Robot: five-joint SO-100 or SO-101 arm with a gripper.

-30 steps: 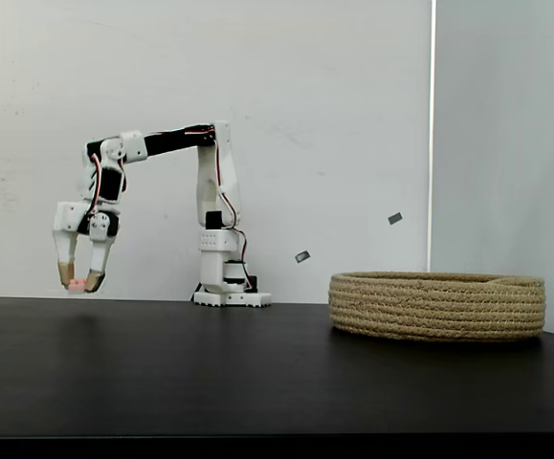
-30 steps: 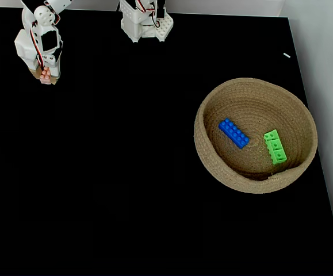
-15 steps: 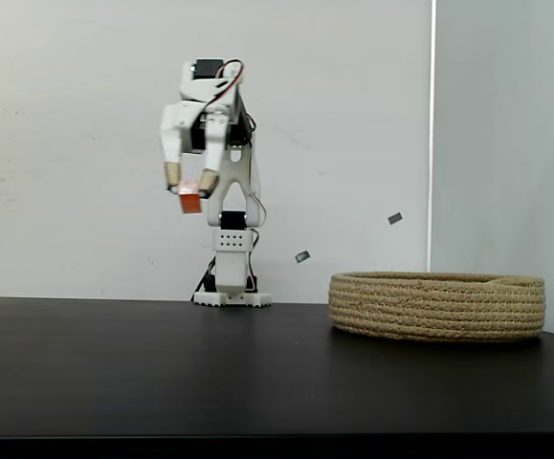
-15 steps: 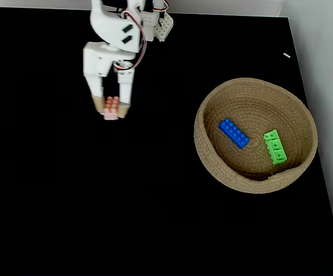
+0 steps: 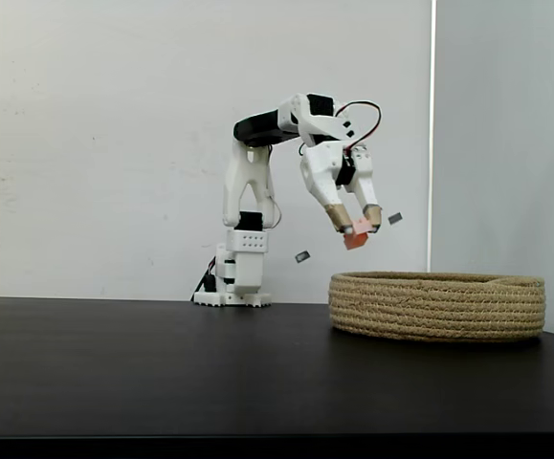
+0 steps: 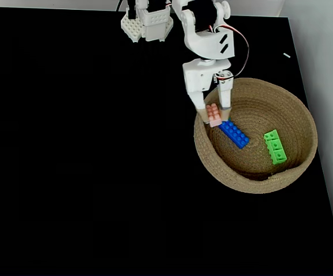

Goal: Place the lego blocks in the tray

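The arm reaches out from its base toward the tray (image 5: 437, 306), and the end effector (image 5: 356, 226) hangs in the air above the tray's left rim as a fixed view from the side shows it — clear of the rope, not touching it. Its two fingers are clenched on the pink lego block (image 5: 355, 239), which sits tilted between the tan fingertips.

In a fixed view from above, the end effector (image 6: 214, 111) points down the picture, and the pink lego block (image 6: 213, 114) lies over the tray's (image 6: 252, 183) upper-left wall, studs facing up. Just below and to the right of it, inside the tray, rests the blue lego block (image 6: 234, 133), lying diagonally on the coiled floor. The green lego block (image 6: 275, 147) lies further right in the tray, apart from the blue one and near the right-hand wall.

The tray stands on the black bench (image 6: 85, 172) — toward its right side, well away from the arm's white base (image 6: 147, 26) at the far edge.
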